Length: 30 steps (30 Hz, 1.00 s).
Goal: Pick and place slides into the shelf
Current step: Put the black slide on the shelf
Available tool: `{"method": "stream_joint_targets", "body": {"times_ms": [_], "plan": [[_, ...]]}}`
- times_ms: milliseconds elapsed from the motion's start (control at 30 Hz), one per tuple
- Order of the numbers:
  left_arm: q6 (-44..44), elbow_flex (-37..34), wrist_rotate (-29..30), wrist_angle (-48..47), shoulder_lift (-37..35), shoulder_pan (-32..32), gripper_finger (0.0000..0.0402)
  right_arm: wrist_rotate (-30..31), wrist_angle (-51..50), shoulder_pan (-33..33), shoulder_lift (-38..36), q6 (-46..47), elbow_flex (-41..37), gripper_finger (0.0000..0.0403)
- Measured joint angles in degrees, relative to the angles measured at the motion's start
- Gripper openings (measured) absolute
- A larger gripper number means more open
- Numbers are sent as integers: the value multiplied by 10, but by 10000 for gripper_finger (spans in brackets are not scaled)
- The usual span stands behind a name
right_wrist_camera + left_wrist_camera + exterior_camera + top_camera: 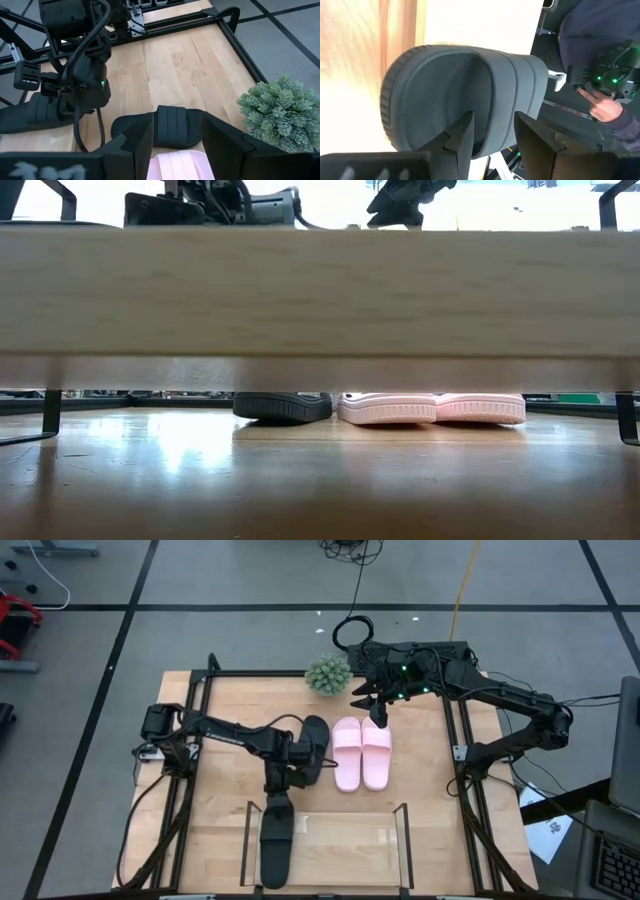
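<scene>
My left gripper [276, 783] is shut on a matte black slide [275, 840] whose heel end reaches toward the near edge, over the left end of the clear shelf [345, 837]. The second black slide [315, 745] lies sole-down mid-table. The pale pink pair [362, 753] lies beside it, on its right. My right gripper [378, 716] hovers open above the far end of the pink pair. In the right wrist view its fingers stand apart over a pink slide [180, 167], with the black slide [160, 127] just beyond. My left gripper holds the black slide by its wide strap [512, 95], pinched between the two fingers. One finger [463, 134] sits on the footbed side and the other finger [536, 142] on the toe side. It comes from above, at a slant. Whether the heel [387, 100] rests on the shelf, I cannot tell.
A small green artificial plant [328, 675] stands at the table's far edge beside the right gripper. Black frame rails [462, 755] run along both sides of the table. A person's hand [600, 106] shows beyond the table. In the low view a wooden beam [320, 300] blocks most of the scene.
</scene>
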<state>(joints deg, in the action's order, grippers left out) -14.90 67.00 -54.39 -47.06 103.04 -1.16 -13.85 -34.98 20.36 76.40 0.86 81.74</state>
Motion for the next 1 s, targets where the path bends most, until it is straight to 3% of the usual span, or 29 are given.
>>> {"method": "stream_joint_targets", "body": {"times_ms": [233, 467, 633, 833, 1000], "plan": [[2, 0, -13, -2, -1, 19, 141, 0, 0, 0, 0, 0, 0, 153], [22, 0, 2, -38, -52, 65, 141, 0, 0, 0, 0, 0, 0, 153], [27, 1, 48, -31, -109, 124, 141, 1, 4, -2, 0, 0, 0, 153], [27, 0, 155, -18, -148, 215, 141, 1, 13, -2, 0, 0, 0, 153], [28, 0, 170, 34, -149, 273, 141, 3, 16, -6, 0, 0, 0, 153]]}}
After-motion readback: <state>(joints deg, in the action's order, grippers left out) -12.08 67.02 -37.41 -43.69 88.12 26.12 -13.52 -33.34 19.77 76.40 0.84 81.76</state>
